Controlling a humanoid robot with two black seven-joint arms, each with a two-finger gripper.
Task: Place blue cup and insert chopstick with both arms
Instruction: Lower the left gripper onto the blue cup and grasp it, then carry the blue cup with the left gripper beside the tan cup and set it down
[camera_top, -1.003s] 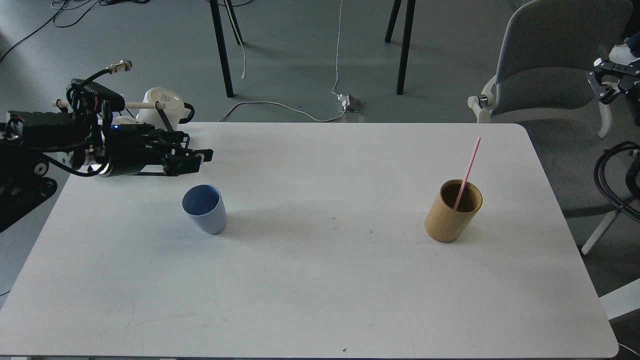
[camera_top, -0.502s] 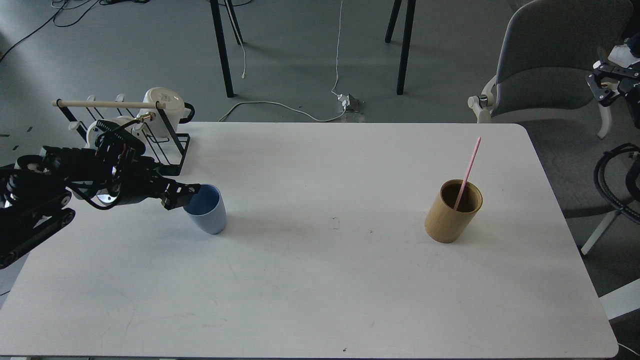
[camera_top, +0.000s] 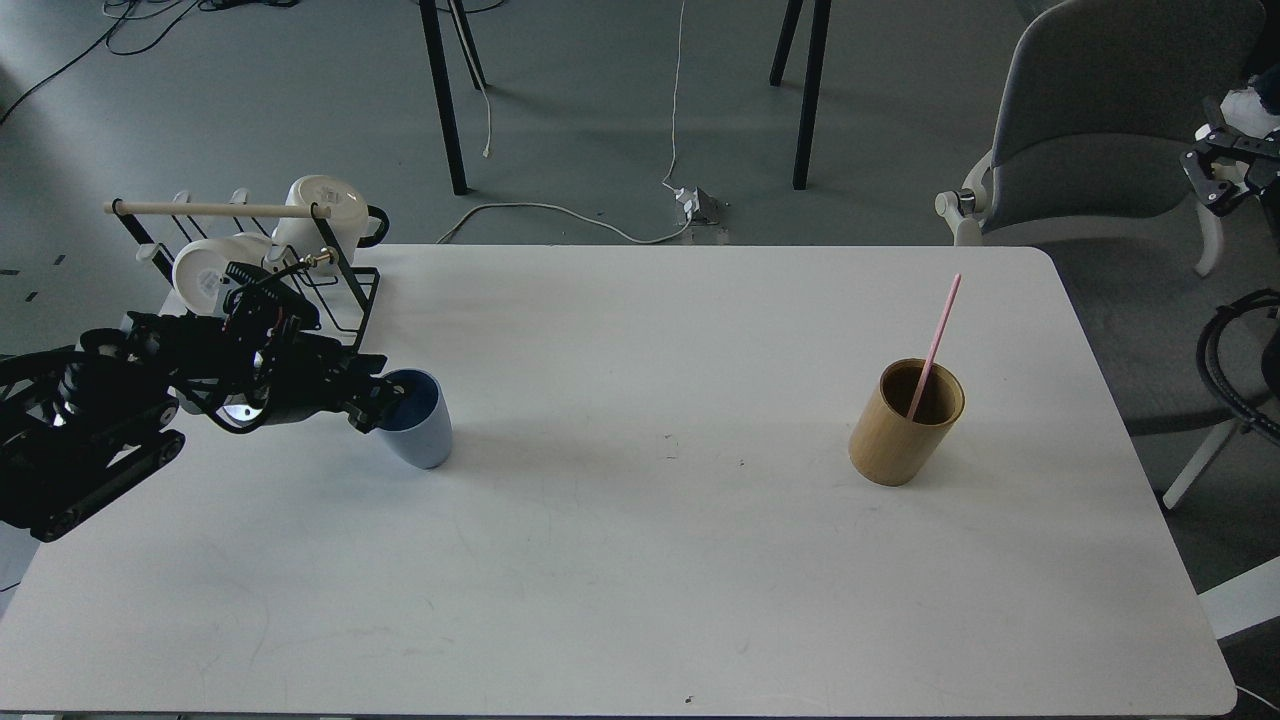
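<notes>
fingers (camera_top: 372, 412) of the black left claw gripper (camera_top: 385, 405): at the near-left rim of the small light-blue matte tapered cup (camera_top: 420, 435), centre-left of frame; spread or closed, cannot tell.
cup upright on the white table (camera_top: 640, 580), just right of the fingers. long thin pink chopstick (camera_top: 935, 345) leans in the tan bamboo cylinder (camera_top: 905, 425), centre-right; right gripper (camera_top: 1225, 180) far off, upper right, state unclear.

**Left gripper at the blue cup's rim**

The left gripper (camera_top: 378, 405) is reaching over the blue cup (camera_top: 420, 432), its fingertips dipping at the near rim. The chopstick (camera_top: 934, 346) is leaning inside the tan holder (camera_top: 900, 430), well apart across the white table (camera_top: 640, 560). The right gripper (camera_top: 1225, 175) is hanging off-table by the grey chair (camera_top: 1100, 120).
</notes>
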